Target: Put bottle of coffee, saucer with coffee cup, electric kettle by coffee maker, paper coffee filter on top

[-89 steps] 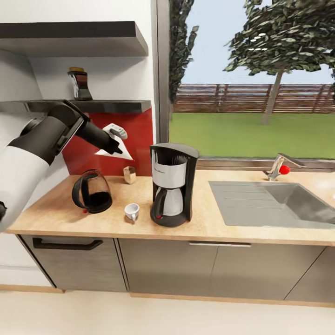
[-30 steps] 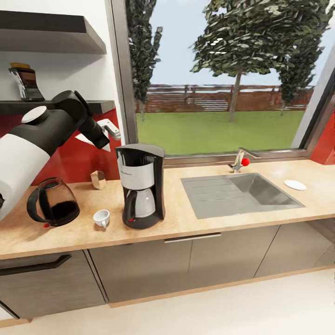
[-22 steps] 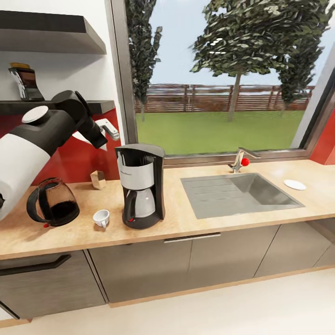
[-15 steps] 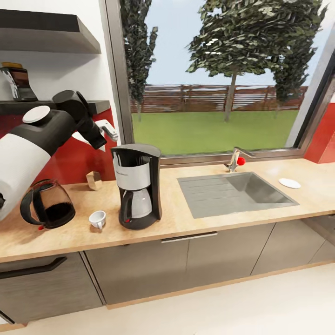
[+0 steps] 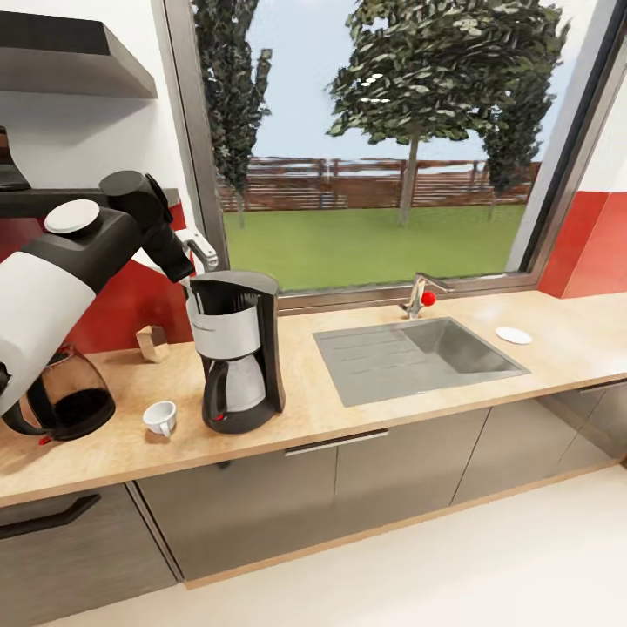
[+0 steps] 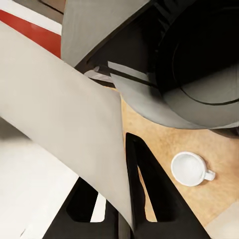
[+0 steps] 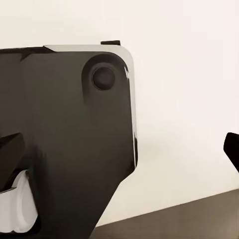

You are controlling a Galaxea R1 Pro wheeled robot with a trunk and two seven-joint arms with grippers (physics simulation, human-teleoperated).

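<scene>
I have the paper coffee filter [image 6: 64, 129] pinched in my left tool [image 5: 198, 252], just above the coffee maker [image 5: 233, 348]; next, lower and release.

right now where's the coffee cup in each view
Head view: coffee cup on the kitchen countertop, just left of the coffee maker.
Left wrist view: coffee cup on the wood beside the coffee maker's black top.
Right wrist view: not in it.
Shared landmark: the coffee maker.
</scene>
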